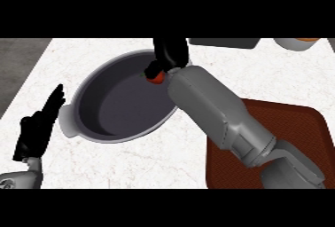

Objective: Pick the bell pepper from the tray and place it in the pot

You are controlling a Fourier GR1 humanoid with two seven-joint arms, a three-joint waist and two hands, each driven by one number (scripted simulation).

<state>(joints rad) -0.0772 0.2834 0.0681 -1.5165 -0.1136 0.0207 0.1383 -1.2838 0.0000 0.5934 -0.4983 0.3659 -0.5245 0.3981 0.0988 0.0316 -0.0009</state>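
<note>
Holding the pepper [156,78] over the pot's far rim, the right hand [169,52] is curled round it.
Only a red-orange sliver shows; it is probably light, smooth-skinned and slippery, best held across its body. The pot [88,133] sits mid-counter, the tray [294,119] at the right edge, and the left hand [39,126] rests spread at the left.

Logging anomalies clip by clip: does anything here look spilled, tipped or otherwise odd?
Nothing stands out. The grey metal pot sits upright, the brown tray lies flat, and the right hand holds the red bell pepper over the pot's far rim.
</note>
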